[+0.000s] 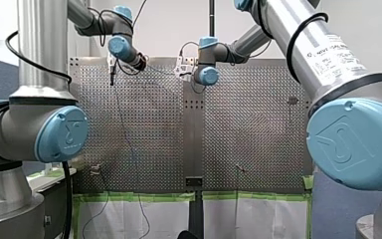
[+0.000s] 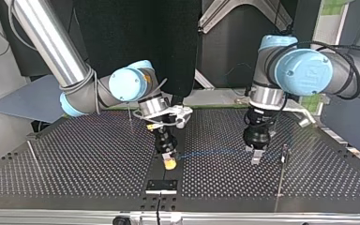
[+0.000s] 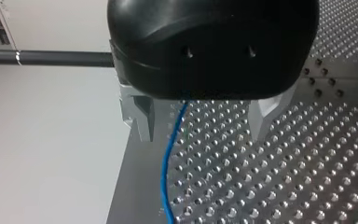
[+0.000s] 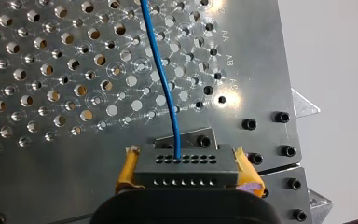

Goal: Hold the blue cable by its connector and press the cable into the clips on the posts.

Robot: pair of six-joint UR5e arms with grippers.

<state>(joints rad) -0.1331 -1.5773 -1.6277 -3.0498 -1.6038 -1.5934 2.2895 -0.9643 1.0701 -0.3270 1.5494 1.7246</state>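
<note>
Your right gripper's (image 4: 187, 171) yellow pads (image 4: 127, 170) clamp a dark connector block (image 4: 186, 178) pierced with small holes; the thin blue cable (image 4: 165, 88) leaves one hole, crosses the perforated table (image 4: 51, 95) and passes between your left gripper's (image 3: 200, 123) spread metal fingers (image 3: 140, 116).

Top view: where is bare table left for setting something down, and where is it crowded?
Bare: the table between the thin post at the view's left and my right claw; also the view's right edge past the tall post. Crowded: the middle, where the blue cable spans to my left claw.
</note>
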